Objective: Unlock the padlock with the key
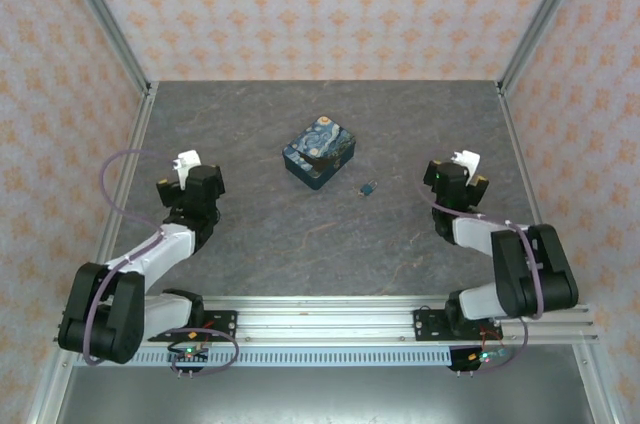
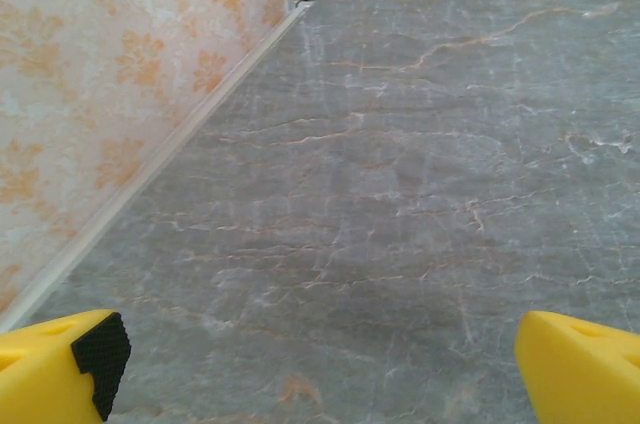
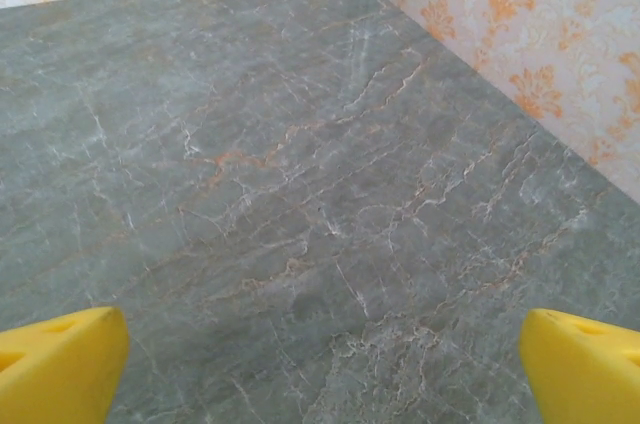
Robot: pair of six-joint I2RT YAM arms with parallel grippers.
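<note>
The padlock (image 1: 370,187) is a tiny dark blue-black body lying on the grey marbled table, just right of the patterned box. I cannot make out the key as a separate thing at this size. My left gripper (image 1: 187,161) rests at the left side of the table, far from the padlock. In its wrist view the left gripper (image 2: 320,369) is open, its yellow fingers (image 2: 60,369) wide apart over bare table. My right gripper (image 1: 464,160) sits to the right of the padlock. The right gripper (image 3: 320,369) is open too, with nothing between its fingers (image 3: 580,364).
A blue box with a yellow swirl painting (image 1: 319,152) stands mid-table, up and left of the padlock. Patterned walls with metal corner posts (image 1: 105,19) enclose the table on three sides. An aluminium rail (image 1: 320,324) runs along the near edge.
</note>
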